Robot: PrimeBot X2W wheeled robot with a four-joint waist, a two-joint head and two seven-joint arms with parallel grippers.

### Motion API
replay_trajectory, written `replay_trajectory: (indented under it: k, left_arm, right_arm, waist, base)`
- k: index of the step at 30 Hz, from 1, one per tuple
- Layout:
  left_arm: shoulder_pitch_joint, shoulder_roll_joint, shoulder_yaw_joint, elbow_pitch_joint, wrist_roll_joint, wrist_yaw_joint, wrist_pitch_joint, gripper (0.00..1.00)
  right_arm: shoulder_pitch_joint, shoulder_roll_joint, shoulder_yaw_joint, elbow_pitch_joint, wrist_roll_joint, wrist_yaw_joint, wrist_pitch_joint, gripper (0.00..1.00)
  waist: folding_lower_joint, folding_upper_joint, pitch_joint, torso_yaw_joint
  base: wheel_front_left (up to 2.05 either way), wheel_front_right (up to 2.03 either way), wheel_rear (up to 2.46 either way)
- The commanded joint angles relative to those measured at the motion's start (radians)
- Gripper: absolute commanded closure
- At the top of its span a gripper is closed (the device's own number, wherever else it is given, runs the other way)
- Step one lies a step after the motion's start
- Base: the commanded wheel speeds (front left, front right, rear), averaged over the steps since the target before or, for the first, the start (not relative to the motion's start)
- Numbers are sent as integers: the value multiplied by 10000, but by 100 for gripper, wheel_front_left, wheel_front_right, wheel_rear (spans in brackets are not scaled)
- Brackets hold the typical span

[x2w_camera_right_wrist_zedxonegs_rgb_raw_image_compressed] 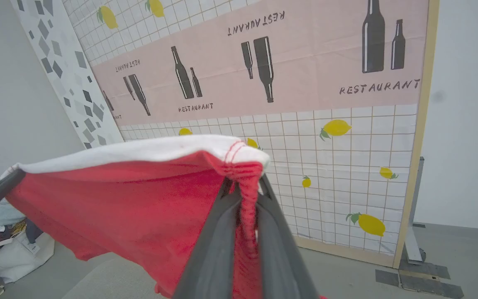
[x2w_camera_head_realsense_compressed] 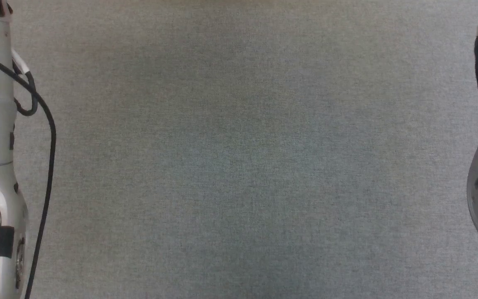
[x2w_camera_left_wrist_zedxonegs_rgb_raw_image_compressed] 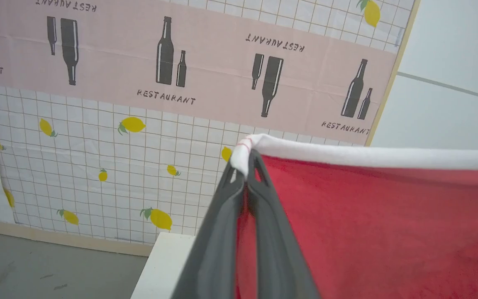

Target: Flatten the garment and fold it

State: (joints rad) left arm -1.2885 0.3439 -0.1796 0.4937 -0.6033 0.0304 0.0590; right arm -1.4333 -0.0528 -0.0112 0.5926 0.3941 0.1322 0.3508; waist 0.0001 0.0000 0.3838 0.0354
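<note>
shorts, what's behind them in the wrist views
Behind the shorts stands a backdrop printed with lemons, bottles and "RESTAURANT". The red cloth covers part of its lower grid, so whatever is there cannot be seen.

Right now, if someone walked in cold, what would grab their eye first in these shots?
The red garment with its white band, held up and stretched between the left jaws and right jaws, each shut on a corner. Behind it stands a panel printed with bottles, lemons and RESTAURANT.
</note>
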Motion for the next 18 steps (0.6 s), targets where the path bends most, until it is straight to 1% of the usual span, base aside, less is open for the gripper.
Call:
replay_trajectory:
  k: [1,5,8,10,13,16,18]
  left_arm:
    - [198,-34,-32,98,-64,-144,-187,100]
    - [1228,-158,-214,299,-163,-660,-795,100]
    - [2461,-230,-262,301,-394,-944,-1148,100]
    - [3303,-311,-175,107,-652,-1049,-1396,100]
    - [4680,-335,-36,-401,-999,-1109,-1603,100]
    - [6364,-378,170,-1236,-1377,-1002,-1726,100]
    - [7514,-442,185,-1772,-1552,-877,-1681,100]
  right_arm:
    - [240,-97,184,44,166,-15,-134,100]
    - [1309,-397,956,-185,1013,-15,-454,100]
    - [2605,-744,1451,-717,1946,-15,-595,100]
    - [3465,-975,1627,-1152,2543,-15,-662,100]
    - [4878,-1297,1664,-2033,3440,-15,-809,100]
    - [6626,-1590,1584,-3099,4185,-15,-1102,100]
    - [7869,-1730,1667,-3734,4527,-15,-1092,100]
  waist:
    - [-1,0,93,10]
    - [-1,0,64,17]
    - [-1,0,-129,24]
    - [-1,0,-324,38]
    - [-1,0,-685,54]
    - [-1,0,-1129,67]
    - [-1,0,-1470,107]
  base:
    - [0,0,0]
    - [0,0,0]
    - [0,0,0]
    - [0,0,0]
    - [0,0,0]
    - [0,0,0]
    - [0,0,0]
